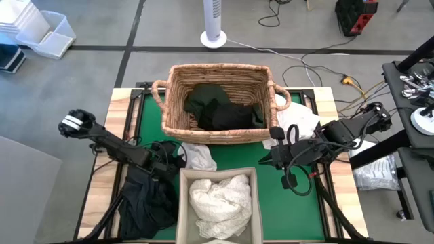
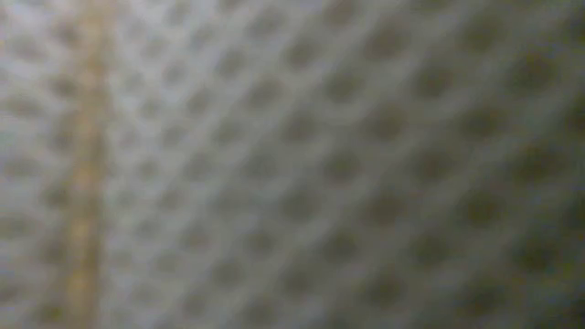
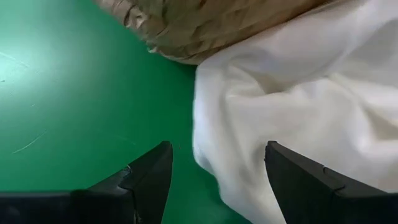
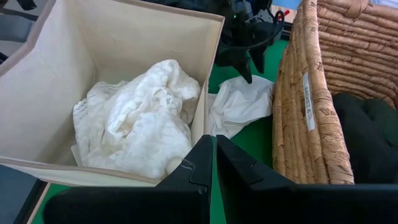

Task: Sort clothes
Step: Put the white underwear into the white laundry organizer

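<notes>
A white garment (image 1: 199,156) lies crumpled on the green mat between the wicker basket (image 1: 178,122) and the beige fabric box (image 1: 183,203). My left gripper (image 1: 178,157) is open beside it. In the left wrist view the garment's edge (image 3: 205,143) reaches between the open fingers (image 3: 217,149), and I see no touch. Dark clothes (image 1: 220,108) fill the basket. White clothes (image 1: 218,196) lie in the box. A black garment (image 1: 146,200) lies under the left arm. Another white garment (image 1: 302,122) lies right of the basket. My right gripper (image 1: 264,159) is shut and holds nothing, near the box's far right corner (image 4: 213,168).
The basket wall (image 4: 305,106) stands close on one side of the right gripper and the box's wall (image 4: 205,93) on the other. Bare green mat (image 1: 291,196) shows right of the box. A blurred woven surface (image 2: 292,164) fills the low view.
</notes>
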Tool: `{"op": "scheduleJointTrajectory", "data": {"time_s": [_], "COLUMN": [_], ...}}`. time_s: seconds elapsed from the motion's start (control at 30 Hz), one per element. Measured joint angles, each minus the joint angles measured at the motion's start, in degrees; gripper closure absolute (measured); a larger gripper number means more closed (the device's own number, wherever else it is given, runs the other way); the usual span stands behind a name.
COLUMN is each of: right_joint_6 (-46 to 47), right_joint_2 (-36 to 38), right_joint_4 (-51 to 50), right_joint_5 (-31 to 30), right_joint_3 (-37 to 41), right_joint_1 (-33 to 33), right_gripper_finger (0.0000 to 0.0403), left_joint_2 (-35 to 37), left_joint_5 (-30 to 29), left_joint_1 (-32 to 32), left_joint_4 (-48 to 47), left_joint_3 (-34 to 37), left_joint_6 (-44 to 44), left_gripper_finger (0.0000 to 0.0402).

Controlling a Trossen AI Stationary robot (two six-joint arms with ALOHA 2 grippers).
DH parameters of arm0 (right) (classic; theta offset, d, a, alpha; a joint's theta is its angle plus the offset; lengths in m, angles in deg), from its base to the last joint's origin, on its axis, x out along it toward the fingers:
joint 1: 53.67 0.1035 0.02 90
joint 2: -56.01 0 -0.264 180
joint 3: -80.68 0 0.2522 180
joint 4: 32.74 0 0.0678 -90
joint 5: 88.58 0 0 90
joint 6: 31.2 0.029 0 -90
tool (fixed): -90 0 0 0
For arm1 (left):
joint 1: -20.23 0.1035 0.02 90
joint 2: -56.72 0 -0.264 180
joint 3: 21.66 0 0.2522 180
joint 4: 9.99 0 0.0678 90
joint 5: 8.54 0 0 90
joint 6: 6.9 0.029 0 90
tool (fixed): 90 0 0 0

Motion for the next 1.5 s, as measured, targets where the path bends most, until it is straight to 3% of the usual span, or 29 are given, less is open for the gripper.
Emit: {"op": "scheduleJointTrajectory", "data": {"time_s": [0.57, 1.17, 1.5], "right_joint_6": [0.07, -0.04, -1.57], "right_joint_2": [0.00, -0.01, -0.02], "right_joint_4": [0.02, 0.02, 0.26], "right_joint_5": [0.00, 0.00, 0.00], "right_joint_3": [0.00, 0.00, 1.11], "right_joint_1": [-0.02, -0.02, -0.02], "right_gripper_finger": [0.0390, 0.0390, 0.0390], "left_joint_2": [-7.86, -7.76, -6.18], "left_joint_5": [1.99, 2.93, 2.42], "left_joint_1": [0.98, 0.98, 0.96], "left_joint_4": [7.09, 7.23, 6.16], "left_joint_3": [0.04, -0.04, -0.04], "left_joint_6": [2.62, 6.72, 9.22], "left_gripper_finger": [0.0179, 0.0389, 0.0400]}}
